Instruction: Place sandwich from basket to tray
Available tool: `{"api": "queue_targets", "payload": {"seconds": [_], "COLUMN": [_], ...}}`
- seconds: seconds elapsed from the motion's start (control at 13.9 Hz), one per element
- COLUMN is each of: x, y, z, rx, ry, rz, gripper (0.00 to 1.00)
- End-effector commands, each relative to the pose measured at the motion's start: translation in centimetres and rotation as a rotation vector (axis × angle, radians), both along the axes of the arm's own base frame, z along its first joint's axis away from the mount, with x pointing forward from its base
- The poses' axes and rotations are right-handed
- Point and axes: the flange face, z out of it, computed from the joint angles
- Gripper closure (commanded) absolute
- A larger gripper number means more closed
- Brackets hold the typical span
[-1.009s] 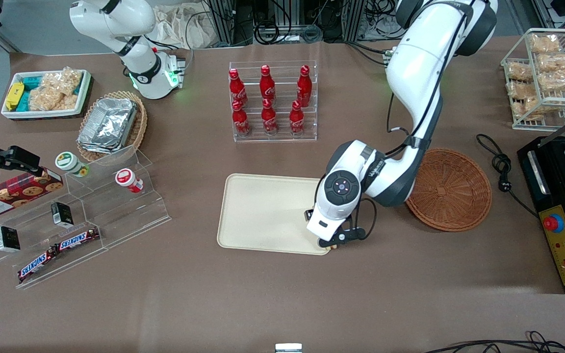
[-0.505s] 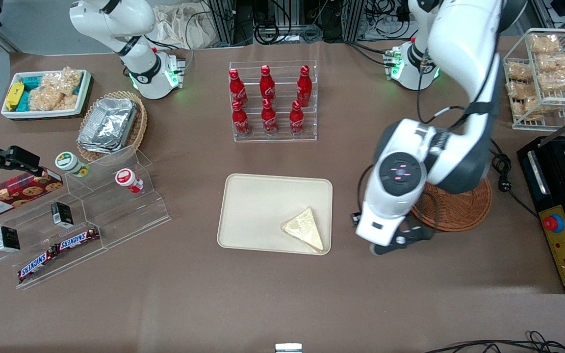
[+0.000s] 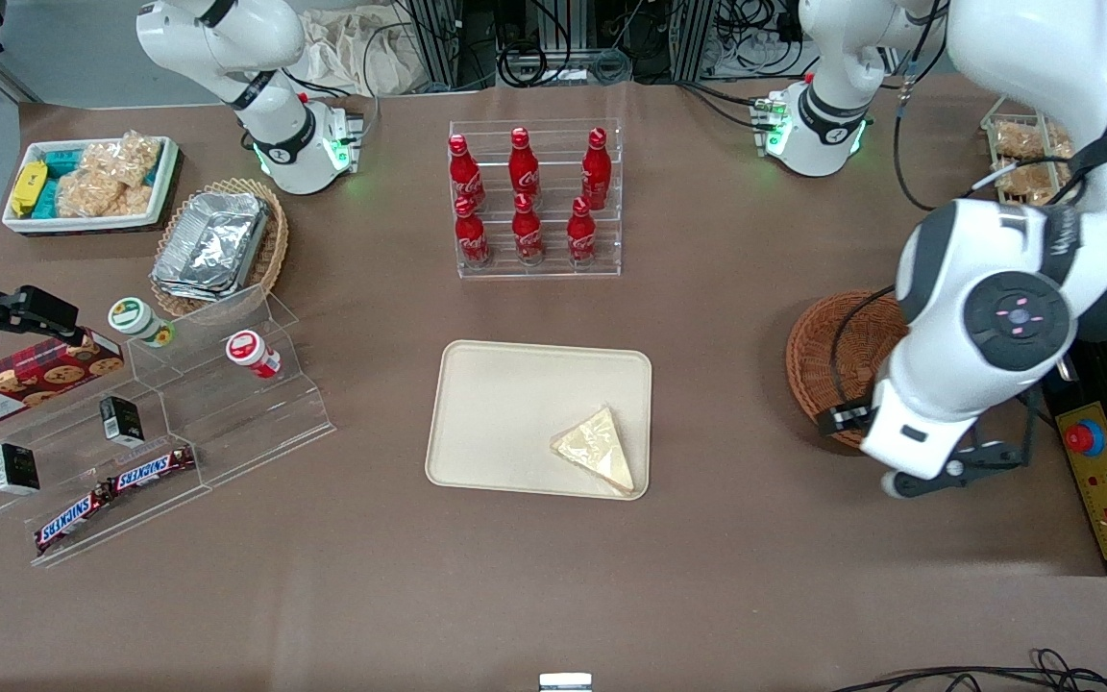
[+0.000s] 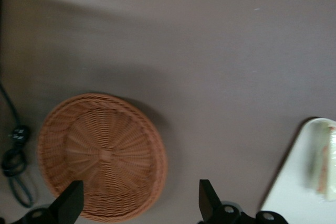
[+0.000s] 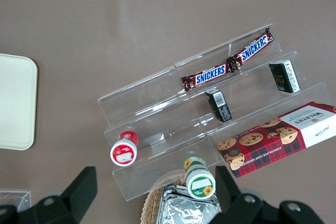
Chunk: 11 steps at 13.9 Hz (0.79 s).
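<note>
i judge the task done: the sandwich (image 3: 597, 449) lies on the tray (image 3: 505, 404), the basket (image 3: 832, 356) sits bare well apart, and my gripper (image 4: 137, 203) hangs above the basket, fingers spread, holding nothing.

"SNICKERS" bars (image 5: 205, 78), "WALKERS" box (image 5: 278, 137).

A: What's the wrist cam got?

B: Basket (image 4: 102, 156), reddish-brown wicker, nothing in it, flat on the brown table (image 4: 210, 51). Gripper (image 4: 137, 203) hangs above its rim, fingers (image 4: 71, 203) spread wide, nothing btwn them.

A: And the sandwich?

B: Just a sliver at the frame edge – sandwich (image 4: 325, 163) lying on the tray (image 4: 294, 182), well apart from the basket. Black cable (image 4: 14, 150) coiled just beside the basket.
</note>
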Motion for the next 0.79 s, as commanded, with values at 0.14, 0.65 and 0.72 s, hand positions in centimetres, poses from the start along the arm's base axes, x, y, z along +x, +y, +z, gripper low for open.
{"api": "queue_targets", "payload": {"seconds": [0.14,0.65,0.72], "x": [-7.6,-3.9,-3.0], "y": [8.1,16.6,16.9], "z": [-1.6,2.8,3.4], "rx": [-0.052,-0.131,-0.127], "ry": [-0.059,0.008,0.023], "rz": [-0.021,-0.05,-0.047], "gripper": [0.02,0.01,0.01]}}
